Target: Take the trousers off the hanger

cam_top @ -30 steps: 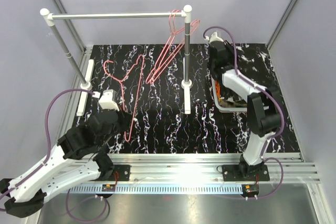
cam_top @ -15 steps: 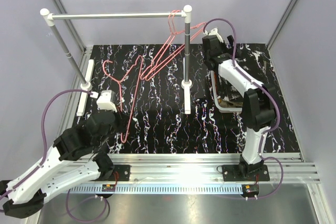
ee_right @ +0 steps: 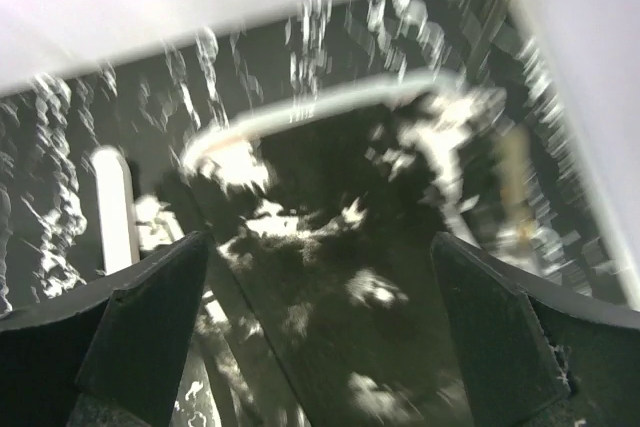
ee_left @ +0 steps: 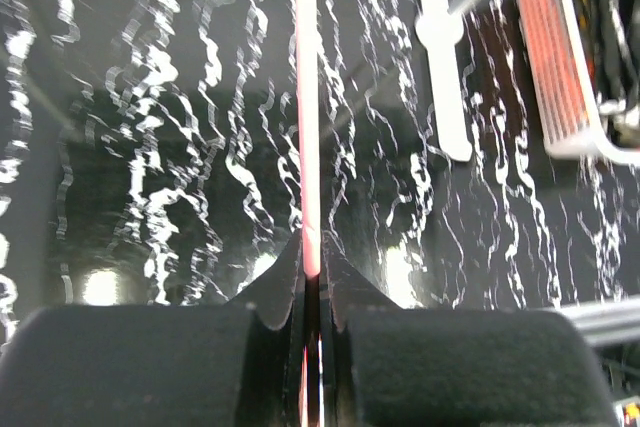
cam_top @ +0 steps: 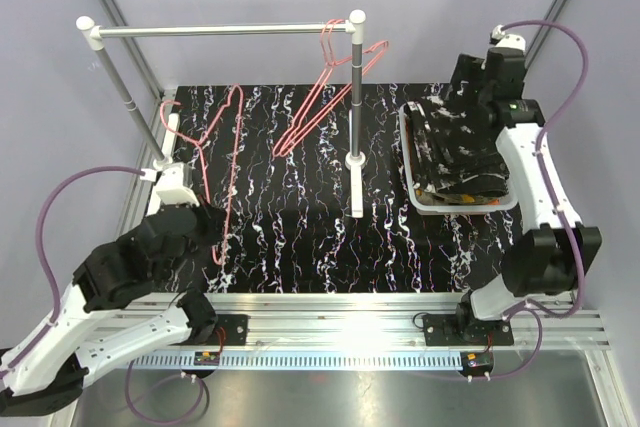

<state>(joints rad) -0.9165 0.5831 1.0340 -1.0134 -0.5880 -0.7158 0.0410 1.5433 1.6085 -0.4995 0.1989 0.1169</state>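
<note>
The left gripper [ee_left: 312, 267] is pinching its fingers together on the wire of a bare pink hanger [ee_left: 306, 97], which is slanting over the marbled tabletop [cam_top: 300, 217] toward 10 o'clock. The right gripper [ee_right: 318, 247] is hovering with its fingers spread wide and gripping nothing, above the white tray [ee_right: 300, 112] at 3 o'clock. The black speckled trousers [cam_top: 455, 142] are lying on top of the pile in that tray, with a little orange cloth showing at its 6 o'clock edge. No trousers are hanging from the hangers [cam_top: 329, 42] hooked on the rack rail [cam_top: 215, 31].

The step in hand looks like hanging the emptied hanger on the rack rail. To do it well, keep the pinch firm, set the hook over the rail, and only then release.
</note>
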